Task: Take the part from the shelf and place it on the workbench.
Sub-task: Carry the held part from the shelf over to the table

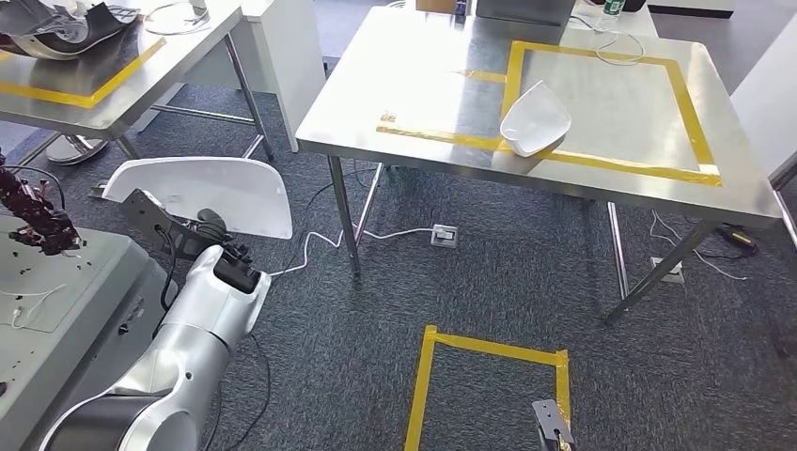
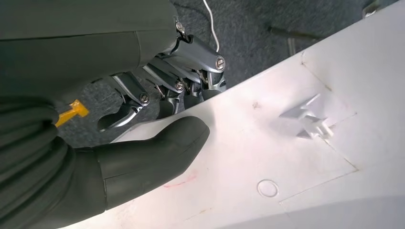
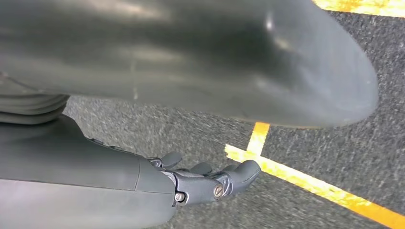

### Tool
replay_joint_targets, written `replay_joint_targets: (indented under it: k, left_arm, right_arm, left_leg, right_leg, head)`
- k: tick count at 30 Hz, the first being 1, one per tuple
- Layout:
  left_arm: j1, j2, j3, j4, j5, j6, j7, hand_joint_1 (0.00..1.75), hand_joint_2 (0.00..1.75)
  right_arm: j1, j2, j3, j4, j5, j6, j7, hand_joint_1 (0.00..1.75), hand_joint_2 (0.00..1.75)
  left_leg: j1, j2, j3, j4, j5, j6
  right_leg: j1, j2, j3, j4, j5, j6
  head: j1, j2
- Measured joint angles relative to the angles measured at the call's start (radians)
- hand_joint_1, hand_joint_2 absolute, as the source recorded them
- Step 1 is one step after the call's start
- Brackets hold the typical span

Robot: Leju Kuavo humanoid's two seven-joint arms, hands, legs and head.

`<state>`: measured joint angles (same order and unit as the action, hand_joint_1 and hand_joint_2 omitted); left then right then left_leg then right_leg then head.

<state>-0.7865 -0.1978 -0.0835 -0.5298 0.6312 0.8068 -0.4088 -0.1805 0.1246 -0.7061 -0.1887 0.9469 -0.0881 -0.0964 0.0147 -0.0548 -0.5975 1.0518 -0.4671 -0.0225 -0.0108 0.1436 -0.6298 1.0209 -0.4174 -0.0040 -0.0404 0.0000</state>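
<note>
A large white curved part [image 1: 216, 193] hangs over the carpet at the left, held by my left hand [image 1: 211, 235]. In the left wrist view the thumb [image 2: 153, 152] presses on the part's white face [image 2: 286, 157] while the fingers [image 2: 181, 81] wrap under its edge. The steel workbench [image 1: 423, 113] stands ahead to the right, marked with a yellow tape rectangle. On that tape's front edge lies another white part [image 1: 536, 120]. My right hand [image 3: 210, 183] hangs low over the carpet, fingers loosely extended and holding nothing.
A second steel table [image 1: 141, 66] at the back left carries dark moulded parts [image 1: 56, 33]. A grey surface [image 1: 56, 301] with a tangle of dark wires [image 1: 33, 221] is close on my left. A yellow tape square [image 1: 489, 376] marks the floor; cables and sockets [image 1: 444, 235] lie under the workbench.
</note>
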Motion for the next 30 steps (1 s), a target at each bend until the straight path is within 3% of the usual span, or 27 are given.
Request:
replay_joint_targets:
  k: [1, 3, 4, 5, 7, 9, 10, 11, 13, 15, 18, 20, 22, 24, 25, 26, 27, 28, 30]
  left_arm:
    - [0.0, -0.003, 0.0, 0.0, 0.001, 0.0, 0.001, 1.75, 1.75]
    - [0.0, -0.01, 0.0, 0.001, 0.004, 0.0, 0.004, 1.75, 1.75]
    - [0.0, -0.013, 0.0, 0.001, 0.005, 0.0, 0.005, 1.75, 1.75]
    - [-0.001, -0.014, 0.0, 0.002, 0.005, 0.0, 0.006, 1.75, 1.75]
    - [-0.001, -0.012, 0.0, 0.003, 0.006, 0.0, 0.007, 1.75, 1.75]
    - [0.002, -0.008, 0.0, 0.006, 0.006, 0.0, 0.007, 1.75, 1.75]
    - [0.003, -0.007, 0.0, 0.008, 0.006, 0.0, 0.007, 1.75, 1.75]
    - [0.004, -0.007, 0.0, 0.009, 0.006, 0.0, 0.006, 1.75, 1.75]
    - [0.004, -0.008, 0.0, 0.01, 0.004, 0.0, 0.005, 1.75, 1.75]
    - [0.002, -0.011, 0.0, 0.009, 0.003, 0.0, 0.004, 1.75, 1.75]
    - [0.0, -0.019, 0.0, 0.008, 0.002, 0.0, 0.007, 1.75, 1.75]
    - [-0.002, -0.023, 0.0, 0.007, 0.002, 0.0, 0.009, 1.75, 1.75]
    - [-0.002, -0.021, 0.0, 0.008, 0.002, 0.0, 0.011, 1.75, 1.75]
    - [0.002, -0.015, 0.0, 0.012, 0.002, 0.0, 0.013, 1.75, 1.75]
    - [0.005, -0.012, 0.0, 0.014, 0.002, 0.0, 0.013, 1.75, 1.75]
    - [0.008, -0.011, 0.0, 0.015, 0.002, 0.0, 0.013, 1.75, 1.75]
    - [0.009, -0.01, 0.0, 0.016, 0.001, 0.0, 0.012, 1.75, 1.75]
    - [0.009, -0.009, 0.0, 0.016, 0.001, 0.0, 0.012, 1.75, 1.75]
    - [0.009, -0.007, 0.0, 0.016, -0.002, 0.0, 0.01, 1.75, 1.75]
  right_arm:
    - [0.001, 0.0, 0.0, 0.0, 0.0, -0.001, 0.0, 0.0, 0.0]
    - [0.004, 0.0, 0.0, 0.0, 0.0, -0.003, 0.001, 0.0, 0.0]
    - [0.006, 0.0, 0.0, 0.0, 0.0, -0.004, 0.001, 0.0, 0.0]
    - [0.005, 0.0, 0.0, 0.0, 0.0, -0.004, 0.0, 0.0, 0.0]
    - [-0.001, 0.001, 0.0, 0.0, 0.001, -0.005, -0.001, 0.0, 0.0]
    - [-0.005, 0.002, 0.0, 0.0, 0.002, -0.003, -0.001, 0.0, 0.0]
    - [-0.005, 0.002, 0.0, 0.0, 0.002, -0.002, -0.001, 0.0, 0.0]
    - [-0.004, 0.002, 0.0, 0.0, 0.003, -0.002, -0.001, 0.0, 0.0]
    - [-0.004, 0.002, 0.0, 0.0, 0.003, -0.001, 0.0, 0.0, 0.0]
    - [-0.005, 0.002, 0.0, 0.0, 0.002, -0.001, 0.001, 0.0, 0.0]
    - [-0.001, 0.002, 0.0, 0.0, 0.001, -0.003, 0.001, 0.0, 0.0]
    - [0.001, 0.002, 0.0, 0.0, 0.0, -0.004, 0.0, 0.0, 0.0]
    - [-0.002, 0.002, -0.001, 0.0, -0.001, -0.005, -0.001, 0.0, 0.0]
    - [-0.006, 0.003, -0.001, 0.0, -0.001, -0.005, -0.001, 0.0, 0.0]
    - [-0.005, 0.004, -0.001, 0.0, 0.0, -0.004, -0.001, 0.0, 0.0]
    - [-0.003, 0.004, -0.001, 0.0, 0.0, -0.004, -0.001, 0.0, 0.0]
    - [-0.001, 0.004, -0.001, 0.0, 0.001, -0.004, -0.001, 0.0, 0.0]
    - [0.0, 0.004, -0.001, 0.0, 0.001, -0.003, -0.001, 0.0, 0.0]
    - [0.0, 0.004, -0.001, 0.0, 0.003, -0.002, -0.002, 0.0, 0.0]
  left_leg:
    - [-0.001, -0.006, 0.005, -0.01, -0.004, 0.004]
    - [-0.002, 0.016, 0.006, -0.017, 0.001, 0.015]
    - [-0.001, 0.029, 0.008, -0.022, 0.004, 0.024]
    - [0.0, 0.043, 0.01, -0.027, 0.007, 0.031]
    - [-0.001, 0.073, 0.01, -0.032, 0.009, 0.041]
    - [-0.004, 0.104, 0.009, -0.031, 0.007, 0.043]
    - [-0.004, 0.118, 0.008, -0.03, 0.006, 0.044]
    - [-0.004, 0.132, 0.008, -0.028, 0.005, 0.043]
    - [-0.005, 0.158, 0.01, -0.024, 0.0, 0.038]
    - [-0.009, 0.178, 0.013, -0.022, -0.005, 0.028]
    - [-0.012, 0.199, 0.018, -0.025, -0.007, 0.01]
    - [-0.008, 0.154, 0.011, -0.005, -0.023, -0.002]
    - [-0.003, 0.082, -0.033, 0.091, -0.074, -0.01]
    - [-0.002, 0.058, -0.096, 0.218, -0.121, -0.014]
    - [-0.002, 0.056, -0.113, 0.249, -0.122, -0.014]
    - [-0.002, 0.055, -0.113, 0.241, -0.104, -0.013]
    - [-0.001, 0.052, -0.094, 0.194, -0.07, -0.011]
    - [0.0, 0.042, -0.064, 0.122, -0.035, -0.008]
    - [0.002, 0.018, -0.01, 0.009, 0.002, -0.003]
  right_leg:
    - [-0.001, 0.011, -0.005, 0.0, 0.003, 0.008]
    - [-0.005, 0.024, -0.013, -0.004, 0.008, 0.022]
    - [-0.003, 0.004, -0.017, 0.002, 0.004, 0.026]
    - [0.0, -0.03, -0.031, 0.026, -0.011, 0.03]
    - [0.004, -0.111, -0.085, 0.137, -0.07, 0.034]
    - [0.001, -0.137, -0.141, 0.258, -0.118, 0.038]
    - [0.0, -0.14, -0.147, 0.275, -0.118, 0.039]
    - [0.0, -0.142, -0.131, 0.251, -0.1, 0.039]
    - [0.002, -0.161, -0.052, 0.113, -0.045, 0.032]
    - [0.008, -0.178, 0.005, 0.01, -0.016, 0.021]
    - [0.01, -0.158, 0.01, -0.004, -0.011, 0.005]
    - [0.004, -0.138, 0.013, -0.011, -0.005, -0.006]
    - [-0.002, -0.116, 0.014, -0.015, 0.0, -0.015]
    - [-0.002, -0.089, 0.012, -0.014, 0.001, -0.018]
    - [-0.002, -0.074, 0.012, -0.013, 0.001, -0.019]
    - [-0.002, -0.059, 0.012, -0.011, 0.001, -0.018]
    - [-0.002, -0.044, 0.012, -0.009, 0.0, -0.017]
    - [-0.003, -0.031, 0.011, -0.006, -0.001, -0.015]
    - [-0.002, -0.008, 0.005, -0.001, -0.001, -0.005]
  head:
    - [0.0, 0.0]
    - [0.0, 0.0]
    - [0.001, 0.0]
    - [0.002, 0.0]
    - [0.006, 0.0]
    - [0.006, 0.0]
    - [0.006, 0.0]
    - [0.006, 0.0]
    - [0.006, 0.0]
    - [0.006, 0.0]
    - [0.006, 0.0]
    - [0.006, 0.0]
    - [0.005, 0.0]
    - [0.005, 0.0]
    - [0.005, 0.0]
    - [0.005, 0.0]
    - [0.005, 0.0]
    - [0.005, 0.0]
    - [0.005, 0.0]
